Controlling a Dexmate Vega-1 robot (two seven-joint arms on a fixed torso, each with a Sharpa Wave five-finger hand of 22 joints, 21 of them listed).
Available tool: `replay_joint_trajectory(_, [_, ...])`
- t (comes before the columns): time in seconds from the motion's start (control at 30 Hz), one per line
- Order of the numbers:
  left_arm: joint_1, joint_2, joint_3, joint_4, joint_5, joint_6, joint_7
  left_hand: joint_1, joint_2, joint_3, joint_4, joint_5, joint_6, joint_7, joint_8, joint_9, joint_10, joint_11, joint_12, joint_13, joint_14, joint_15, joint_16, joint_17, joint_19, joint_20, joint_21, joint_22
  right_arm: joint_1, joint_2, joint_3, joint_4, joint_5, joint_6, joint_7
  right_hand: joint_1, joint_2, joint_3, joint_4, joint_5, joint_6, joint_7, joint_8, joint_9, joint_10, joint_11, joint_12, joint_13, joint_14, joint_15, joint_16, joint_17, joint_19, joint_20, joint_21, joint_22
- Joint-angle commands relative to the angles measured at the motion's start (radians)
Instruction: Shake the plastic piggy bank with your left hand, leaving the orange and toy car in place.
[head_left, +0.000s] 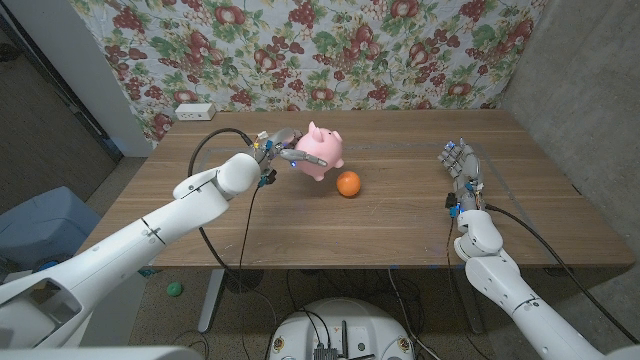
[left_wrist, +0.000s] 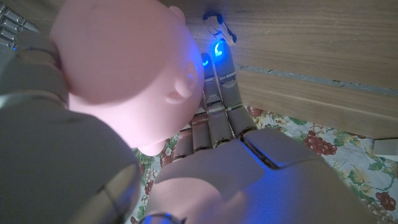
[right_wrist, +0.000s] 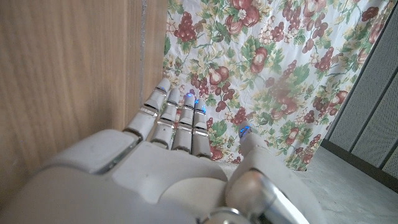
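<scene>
Piggy bank (head_left: 322, 150), pink plastic, is being gripped by the left hand (head_left: 281, 152) and lifted above the wooden bench (head_left: 400, 215), near its far middle. Fingers (left_wrist: 217, 93) are being pressed against its rounded body in the left wrist view. The orange (head_left: 347, 184) is lying just beside it. The right hand (head_left: 460, 168) is being held open, empty, well apart. A floral cloth (head_left: 330, 50) is hanging behind.

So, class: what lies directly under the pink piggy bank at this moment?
The piggy bank is gripped by the left hand, seemingly raised off the wooden table. The orange sits just beside it. The spot right beneath the bank is just bare table.
</scene>
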Motion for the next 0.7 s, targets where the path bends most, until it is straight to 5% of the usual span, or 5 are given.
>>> replay_joint_trajectory(0.03, [0.026, 0.056, 0.003, -0.074, 0.06, 0.075, -0.029, 0.5, 0.465, 0.227, 0.003, 0.004, 0.41, -0.178, 0.0, 0.001, 0.29, -0.291, 0.008, 0.005, 0.265, -0.362, 0.006, 0.006, -0.026, -0.155, 0.007, 0.002, 0.021, -0.007, -0.012, 0.015, 0.006, -0.005, 0.021, 0.002, -0.003, 0.009, 0.0, 0.006, 0.012, 0.0, -0.002, 0.004, 0.007, 0.006, 0.003, 0.003, 0.009, -0.001, -0.003, 0.003, 0.005, 0.004, 0.006, 0.003])
replay_joint_trajectory(0.7, [0.087, 0.162, 0.021, -0.228, 0.197, 0.209, -0.095, 0.497, 0.465, 0.228, 0.003, 0.001, 0.411, -0.18, -0.004, 0.002, 0.284, -0.294, 0.005, 0.005, 0.264, -0.362, 0.003, 0.009, -0.034, -0.154, 0.004, 0.001, 0.025, -0.01, -0.027, 0.009, 0.005, -0.006, 0.033, 0.002, -0.003, 0.009, 0.0, 0.006, 0.011, 0.001, -0.003, 0.004, 0.006, 0.005, 0.003, 0.004, 0.01, -0.002, -0.003, 0.003, 0.006, 0.004, 0.006, 0.003])
